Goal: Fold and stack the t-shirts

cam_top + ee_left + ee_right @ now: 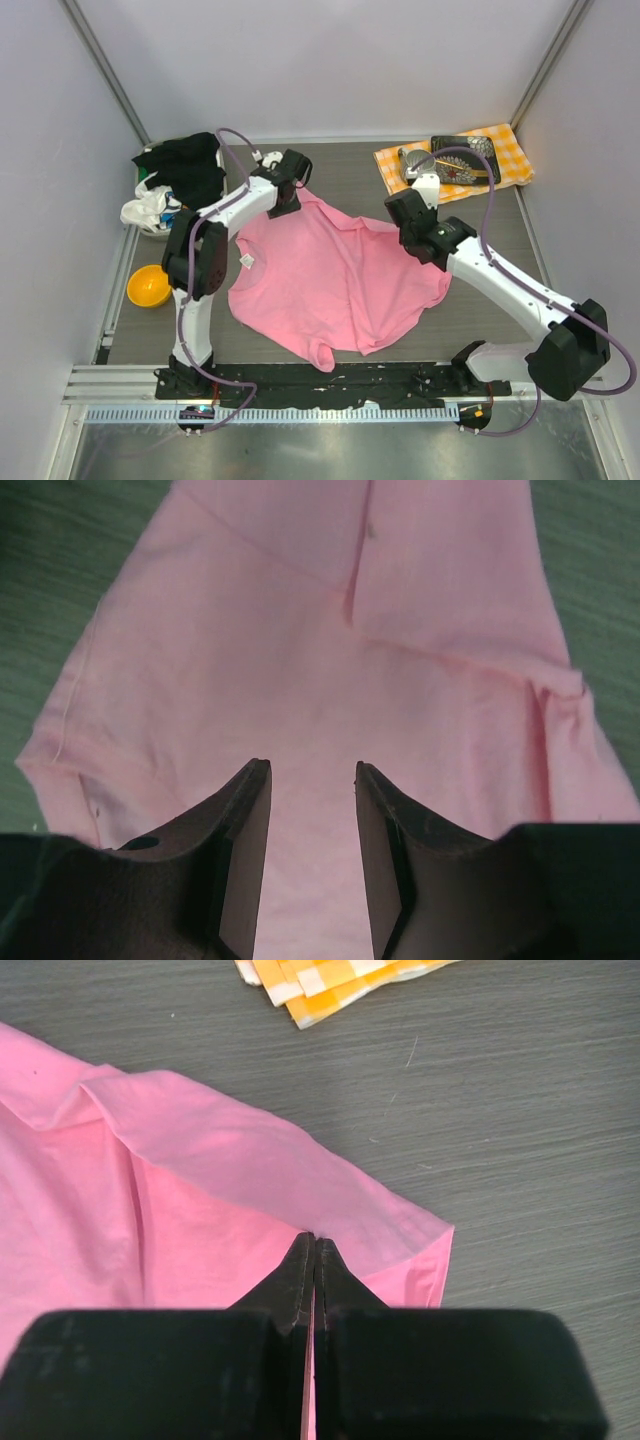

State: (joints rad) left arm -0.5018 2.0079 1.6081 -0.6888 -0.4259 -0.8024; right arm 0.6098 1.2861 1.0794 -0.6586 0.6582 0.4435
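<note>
The left arm rises from its base, bends at the elbow and reaches toward 1 o'clock, putting the left gripper (312,770) over the 11 o'clock corner of the pink t-shirt (335,280). Its fingers (245,820) stand apart with a clear gap between them. They point down at flat pink cloth, which fills the gap in the wrist view, and nothing is grasped.

The right arm stretches out from its base toward 10 o'clock. The right gripper (315,1240) is clenched tight, its tips meeting at a folded hem on the shirt's 2 o'clock edge. Whether any cloth is pinched I cannot tell.

The shirt lies spread in the middle of the table (350,165), rumpled, with creases across it and a small white neck label (247,260) at its 9 o'clock side. A black t-shirt (185,165) and a white t-shirt (145,210) are heaped at the table's 10 o'clock corner. The checked cloth (510,150) sits at 1 o'clock.
</note>
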